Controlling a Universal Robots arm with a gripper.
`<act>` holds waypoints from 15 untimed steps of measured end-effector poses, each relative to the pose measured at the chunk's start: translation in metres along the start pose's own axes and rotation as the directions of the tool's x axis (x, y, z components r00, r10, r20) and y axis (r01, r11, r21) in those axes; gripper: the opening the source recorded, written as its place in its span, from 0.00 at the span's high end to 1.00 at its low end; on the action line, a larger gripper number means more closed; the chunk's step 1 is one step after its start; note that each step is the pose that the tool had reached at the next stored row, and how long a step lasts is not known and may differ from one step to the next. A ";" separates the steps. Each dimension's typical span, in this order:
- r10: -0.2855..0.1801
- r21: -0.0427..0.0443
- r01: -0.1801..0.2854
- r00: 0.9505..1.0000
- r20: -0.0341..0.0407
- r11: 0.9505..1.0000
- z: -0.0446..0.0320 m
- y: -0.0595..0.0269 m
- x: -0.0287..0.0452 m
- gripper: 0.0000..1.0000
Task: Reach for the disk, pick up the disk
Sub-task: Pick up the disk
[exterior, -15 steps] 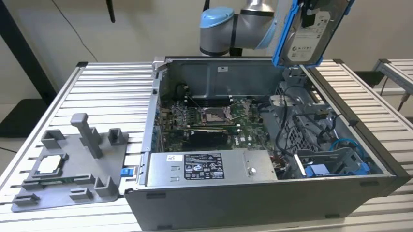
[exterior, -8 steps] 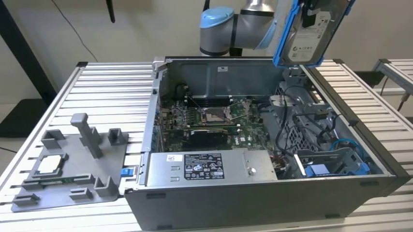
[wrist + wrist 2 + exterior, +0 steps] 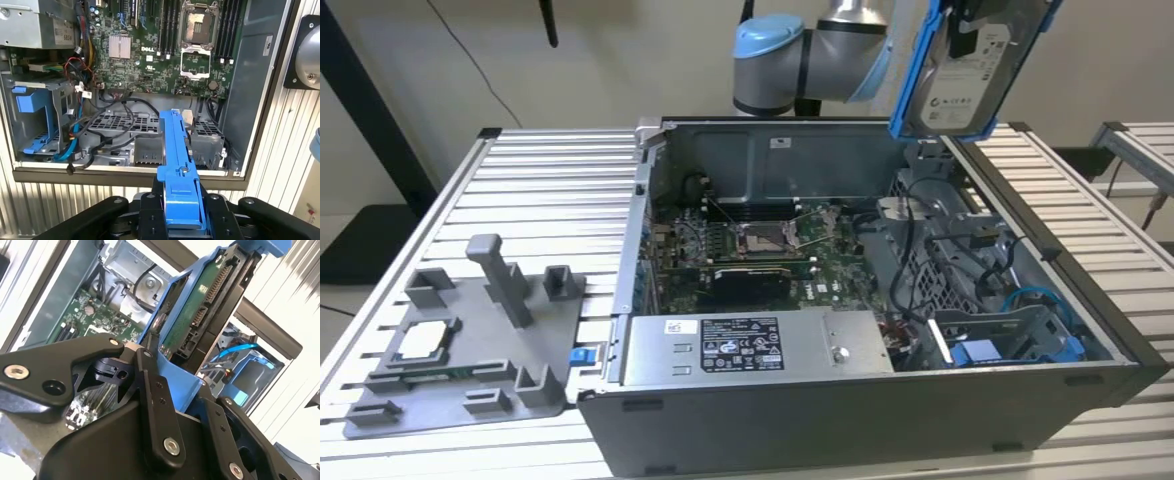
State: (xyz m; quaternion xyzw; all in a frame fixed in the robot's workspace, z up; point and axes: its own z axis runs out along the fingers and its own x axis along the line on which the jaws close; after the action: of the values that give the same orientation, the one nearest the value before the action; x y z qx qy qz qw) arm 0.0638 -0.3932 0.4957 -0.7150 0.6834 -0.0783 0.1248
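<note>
The black gripper (image 3: 181, 212) clamps the blue-framed, silver-grey disk (image 3: 970, 62), held upright above the open metal computer case (image 3: 854, 400) on the ribbed aluminium bench (image 3: 547, 190), far right.

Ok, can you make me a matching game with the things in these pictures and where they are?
Things:
1. the disk
2. CPU chip
3. blue caddy
4. power supply box

Places:
A. on the grey holder tray, on the table at the exterior view's left
B. held up in the air by the tool, above the computer case
C. inside the case, along its near wall
D. inside the case, at its near corner on the exterior view's right

Pairs: 1-B, 2-A, 3-D, 4-C
</note>
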 end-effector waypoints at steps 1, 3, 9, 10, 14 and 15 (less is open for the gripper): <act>0.002 0.001 -0.002 1.000 -0.001 1.000 0.0000 0.0001 0.0009 1.00; 0.007 0.001 -0.007 1.000 -0.003 1.000 -0.0001 0.0002 0.0040 1.00; 0.015 0.002 -0.015 1.000 -0.005 1.000 -0.0004 0.0010 0.0188 1.00; 0.016 0.002 -0.016 1.000 -0.006 1.000 -0.0004 0.0011 0.0217 1.00; 0.020 0.002 -0.020 1.000 -0.007 1.000 -0.0003 0.0019 0.0337 1.00; 0.020 0.002 -0.020 1.000 -0.007 1.000 -0.0002 0.0020 0.0368 1.00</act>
State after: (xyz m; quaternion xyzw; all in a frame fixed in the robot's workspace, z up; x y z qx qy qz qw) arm 0.0637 -0.4300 0.4931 -0.7076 0.6910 -0.0803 0.1240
